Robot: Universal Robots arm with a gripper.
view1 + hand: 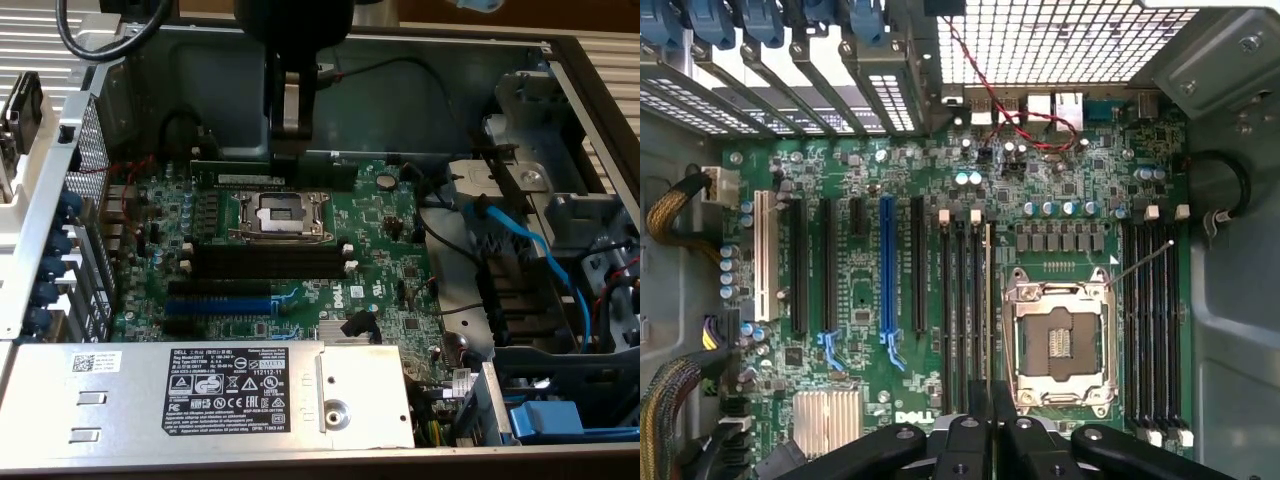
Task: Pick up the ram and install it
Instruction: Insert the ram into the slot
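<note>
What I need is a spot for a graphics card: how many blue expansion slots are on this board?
1. The blue expansion slot lies between black slots, across the memory slots from the CPU socket. No part of that row seems hidden.

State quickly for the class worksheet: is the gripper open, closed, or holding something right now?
Gripper: closed, holding the ram.

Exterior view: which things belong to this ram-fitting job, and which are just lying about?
Job: the ram, held in the gripper; black memory slots.
Just there: processor socket; blue expansion slot; grey labelled metal box; blue cable.
</note>
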